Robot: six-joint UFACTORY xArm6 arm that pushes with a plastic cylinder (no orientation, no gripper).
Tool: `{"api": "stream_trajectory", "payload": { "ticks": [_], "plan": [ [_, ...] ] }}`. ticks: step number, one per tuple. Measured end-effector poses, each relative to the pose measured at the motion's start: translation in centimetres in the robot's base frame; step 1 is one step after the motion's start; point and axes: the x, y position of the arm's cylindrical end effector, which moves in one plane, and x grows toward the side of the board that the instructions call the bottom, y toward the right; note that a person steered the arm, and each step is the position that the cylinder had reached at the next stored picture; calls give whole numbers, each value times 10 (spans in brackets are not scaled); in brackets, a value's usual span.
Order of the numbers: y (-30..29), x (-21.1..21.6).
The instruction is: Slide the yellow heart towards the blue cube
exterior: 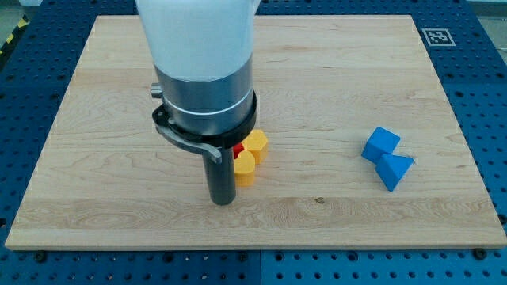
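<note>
Two yellow blocks lie near the middle of the wooden board [119,222]. The lower one, the yellow heart [245,169], touches my rod on its right side. The upper yellow block [256,146] looks hexagonal. A red block [238,148] shows only as a sliver between them and my arm. My tip [223,201] sits just left of and below the yellow heart. The blue cube [381,144] lies at the view's right, touching a blue triangular block [394,170] just below it.
My arm's white and grey body [202,71] covers the board's upper middle and hides what lies behind it. A fiducial marker [436,36] sits at the board's top right corner. A blue perforated table [491,103] surrounds the board.
</note>
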Motion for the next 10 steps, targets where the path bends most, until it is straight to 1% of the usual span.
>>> {"api": "stream_trajectory", "payload": {
  "ticks": [1, 2, 3, 4, 6, 7, 8, 9, 10],
  "plan": [
    [-46, 1],
    [-74, -3],
    [-53, -17],
    [-30, -22],
    [-24, -22],
    [-2, -22],
    [35, -22],
    [76, -28],
    [99, -38]
  ]
}}
